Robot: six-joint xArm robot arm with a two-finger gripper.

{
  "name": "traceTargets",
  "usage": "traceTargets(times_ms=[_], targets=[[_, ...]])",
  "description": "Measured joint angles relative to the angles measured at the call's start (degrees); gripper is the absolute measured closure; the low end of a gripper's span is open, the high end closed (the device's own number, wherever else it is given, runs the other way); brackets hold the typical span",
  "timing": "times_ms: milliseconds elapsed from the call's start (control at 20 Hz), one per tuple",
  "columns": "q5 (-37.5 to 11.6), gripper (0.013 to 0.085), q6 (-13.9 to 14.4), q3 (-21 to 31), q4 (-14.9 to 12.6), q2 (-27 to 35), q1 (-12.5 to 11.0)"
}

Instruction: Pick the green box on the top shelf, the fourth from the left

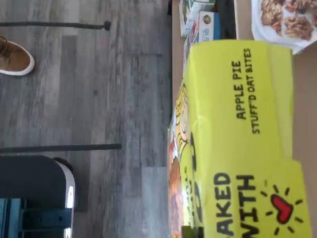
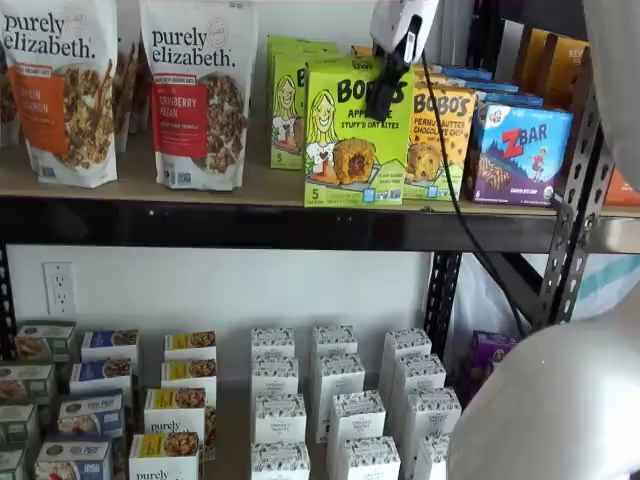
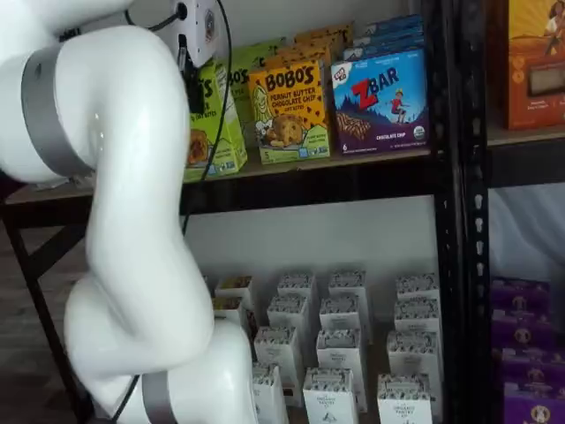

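While the gripper (image 2: 385, 100) sits clamped on the green box (image 2: 345, 135), tipping or slip is the main risk.
Box is at the front lip of the top shelf (image 2: 250, 225), proud of the row behind, w/ the yellow-orange Bobo's box (image 2: 440, 130) just beside it and the Zbar box (image 2: 520, 150) further along. Black fingers come down over its top edge, closed on it, no gap showing. Risks, as I judge: grip is high and on thin card, so the box could swing or slide out on the pull; a skewed pull could knock the neighbour off the lip. Orientation: upright, printed face w/ the girl toward the cameras in both shelf views, long axis roughly vertical, only slightly taller than wide. Wrist view shows its top panel (image 1: 237, 139) close under the camera, floor beyond.
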Motion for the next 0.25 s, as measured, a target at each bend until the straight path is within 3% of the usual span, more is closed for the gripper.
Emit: traceTargets(times_ms=[250], targets=[[0.7, 0.069, -1.1, 1.6, 0.4, -1.8, -1.3]])
